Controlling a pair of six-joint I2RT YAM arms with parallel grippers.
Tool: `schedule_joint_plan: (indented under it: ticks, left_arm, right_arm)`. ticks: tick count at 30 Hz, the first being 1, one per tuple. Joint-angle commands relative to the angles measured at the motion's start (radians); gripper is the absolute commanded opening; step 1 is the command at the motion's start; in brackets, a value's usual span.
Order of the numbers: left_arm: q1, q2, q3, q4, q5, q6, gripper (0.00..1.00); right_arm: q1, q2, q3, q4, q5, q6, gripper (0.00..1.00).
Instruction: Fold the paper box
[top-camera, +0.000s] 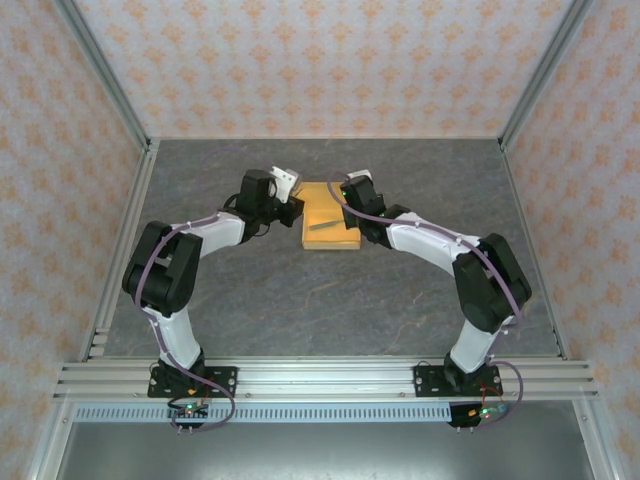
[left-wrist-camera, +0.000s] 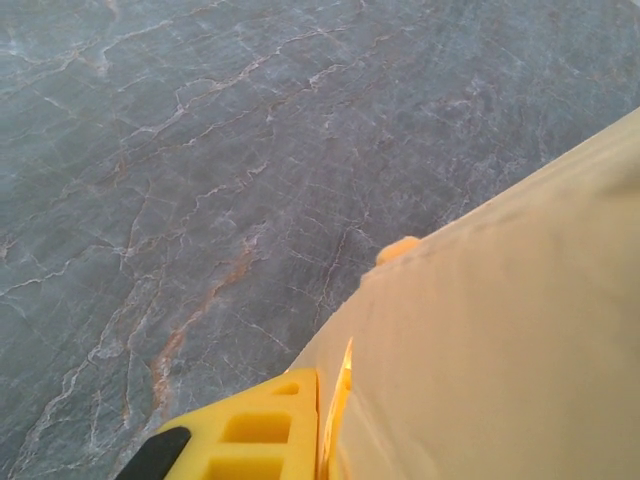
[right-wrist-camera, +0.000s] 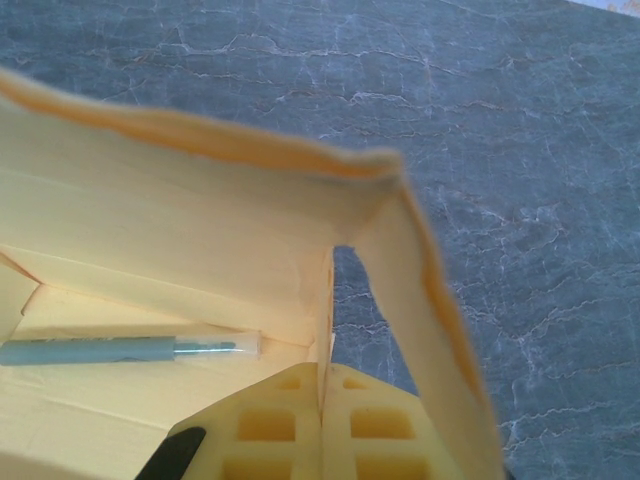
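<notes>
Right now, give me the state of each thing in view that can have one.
Box, partly folded, open on top, several walls raised.
Stick, lying flat inside the box.
Left hand, shut on the box's edge.
Right hand, shut on a box wall.

No words, numbers or signs can be read anywhere here. The paper box (top-camera: 330, 215) is plain tan card, and no print shows on it. The walls (top-camera: 320, 60) have only a small orange flower pattern, not letters. The thin stick (right-wrist-camera: 100, 351) in the box may have a mark, but it is too blurry to tell.
</notes>
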Motion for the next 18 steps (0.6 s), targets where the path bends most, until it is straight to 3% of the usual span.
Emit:
schedule_joint_plan:
  ticks: [1,11,18]
  left_arm:
    - [-0.037,-0.036,0.009,0.022,-0.108,-0.082,0.07]
    - [-0.127,-0.024,0.019,0.038,-0.373,-0.280,0.05]
    - [-0.169,-0.020,0.039,-0.018,-0.566,-0.420,0.05]
  right_arm:
    - [-0.002,0.018,0.034,-0.023,0.023,0.077,0.00]
    - [0.039,0.073,0.096,-0.066,0.163,0.256,0.00]
    - [0.049,0.089,0.104,-0.068,0.167,0.316,0.00]
